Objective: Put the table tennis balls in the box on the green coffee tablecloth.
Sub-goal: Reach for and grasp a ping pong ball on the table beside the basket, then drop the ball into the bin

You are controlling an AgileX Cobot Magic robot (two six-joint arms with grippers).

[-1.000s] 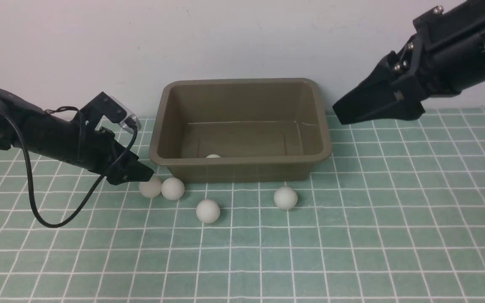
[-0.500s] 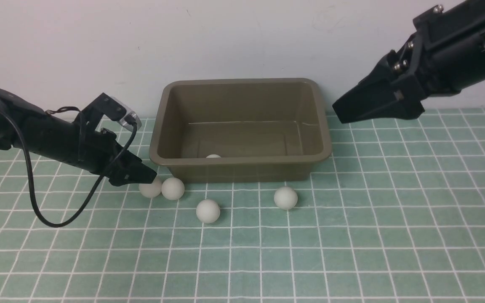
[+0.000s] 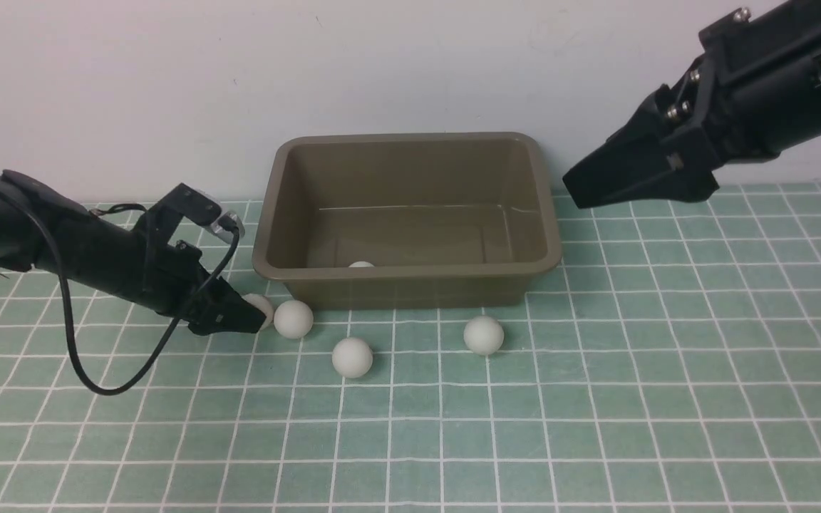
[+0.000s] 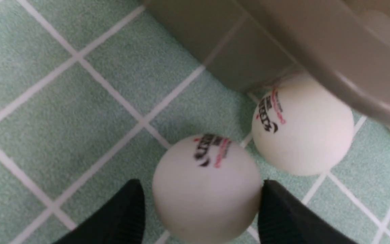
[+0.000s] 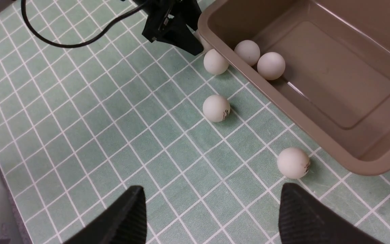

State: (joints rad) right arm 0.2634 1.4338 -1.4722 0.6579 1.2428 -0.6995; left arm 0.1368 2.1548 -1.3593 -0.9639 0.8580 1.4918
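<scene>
At the far left, our left gripper (image 3: 255,319) lies low on the cloth (image 3: 596,399), its jaws spread either side of the first ball (image 4: 207,183). In the left wrist view one finger (image 4: 283,213) seems to touch the ball, while a sliver of cloth shows beside the other. We judge the ball straddled, not yet pinched. It sits off the 7 o'clock corner of the box (image 3: 410,271). The second ball (image 3: 293,318) rests at its 3 o'clock, touching or nearly so, tucked under the box's flared rim.

The step in hand is the pinch. We should close slowly and squarely across the ball's widest part, since a hard smooth sphere can squirt out of tapered fingers. We should keep the fingertips off the second ball, which could roll away. Once the ball is held, we lift straight up past the overhanging rim, carry toward 1 o'clock, and let go low over the box floor so it does not bounce out.

Further right, the third ball (image 3: 351,357) lies between the box's 6 and 7 o'clock, apart from the wall. Two balls (image 5: 271,65) already lie inside against the near wall. The fourth ball (image 3: 483,335) sits just in front, toward 5 o'clock. The right gripper (image 3: 578,194) hangs high off the box's 3 o'clock side, jaws wide apart and empty.
</scene>
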